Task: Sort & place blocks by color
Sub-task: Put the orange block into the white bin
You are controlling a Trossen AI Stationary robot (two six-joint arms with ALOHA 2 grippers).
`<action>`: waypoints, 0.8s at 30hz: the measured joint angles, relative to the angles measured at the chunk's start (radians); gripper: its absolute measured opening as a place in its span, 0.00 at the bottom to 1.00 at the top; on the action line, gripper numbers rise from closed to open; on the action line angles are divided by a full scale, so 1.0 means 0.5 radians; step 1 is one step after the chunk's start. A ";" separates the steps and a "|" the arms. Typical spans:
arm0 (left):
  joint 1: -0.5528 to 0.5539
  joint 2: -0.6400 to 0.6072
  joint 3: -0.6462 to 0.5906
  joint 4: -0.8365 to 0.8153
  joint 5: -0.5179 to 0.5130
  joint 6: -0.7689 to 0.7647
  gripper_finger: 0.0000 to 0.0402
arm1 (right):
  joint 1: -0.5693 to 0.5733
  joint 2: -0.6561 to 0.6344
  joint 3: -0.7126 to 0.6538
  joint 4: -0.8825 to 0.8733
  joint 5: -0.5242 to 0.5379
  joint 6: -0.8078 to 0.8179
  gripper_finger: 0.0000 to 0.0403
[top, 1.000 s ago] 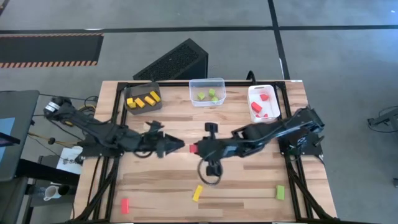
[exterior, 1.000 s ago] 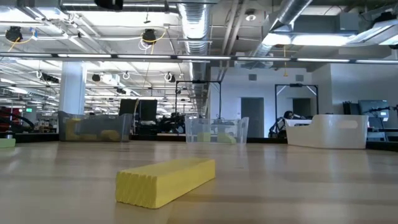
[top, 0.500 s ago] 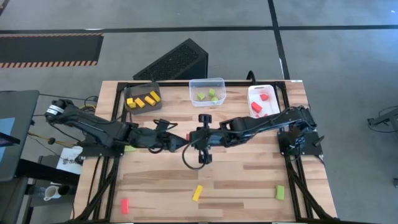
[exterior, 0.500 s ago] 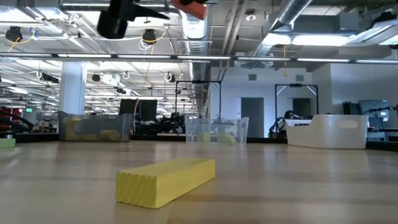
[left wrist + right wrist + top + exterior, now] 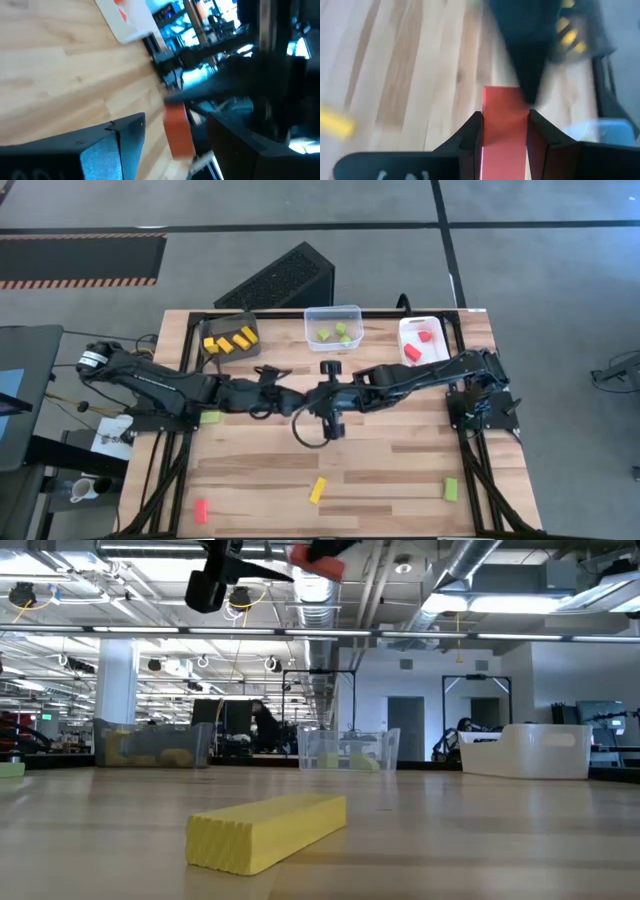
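My right gripper (image 5: 504, 117) is shut on a red block (image 5: 502, 120), high above the table's middle (image 5: 312, 400). From the left, my left gripper (image 5: 176, 120) meets it, open. Its fingers stand on either side of the red block's (image 5: 177, 132) free end. One left finger (image 5: 527, 75) crosses that end in the right wrist view. The low view shows the red block (image 5: 318, 560) at its top. Loose on the table lie a yellow block (image 5: 318, 490), a second red block (image 5: 201, 510) and a green block (image 5: 450, 489). My right gripper pinches the red block between its two fingers, on two opposite sides (image 5: 487, 140). The fingers slant down from the table's right, and the block juts out past their tips. The block is lifted clear of the table. My left gripper: I cannot tell whether its fingers touch the block.
Along the far edge stand a dark brown bin (image 5: 230, 340) with yellow blocks, a clear bin (image 5: 333, 328) with green ones and a white bin (image 5: 422, 343) with red ones. Another green block (image 5: 210, 417) lies at the left edge, under my left arm.
Both grippers have come down, from out of the low view into its top. They have also drifted a little toward the far edge. The red block has come along in my right gripper, and my left gripper's tip stays close to it.
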State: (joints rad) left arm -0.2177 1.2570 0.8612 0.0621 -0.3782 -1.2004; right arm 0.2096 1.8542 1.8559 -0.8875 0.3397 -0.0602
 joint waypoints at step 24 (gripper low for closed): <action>-0.037 -0.464 -0.002 -0.604 -0.456 0.176 0.48 | -1.408 -0.970 -1.410 -0.114 -0.159 -0.076 0.26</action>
State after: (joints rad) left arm -0.2359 1.0250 0.8604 -0.2398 -0.6064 -1.1122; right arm -0.4944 1.3691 1.1511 -0.9443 0.2604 -0.0981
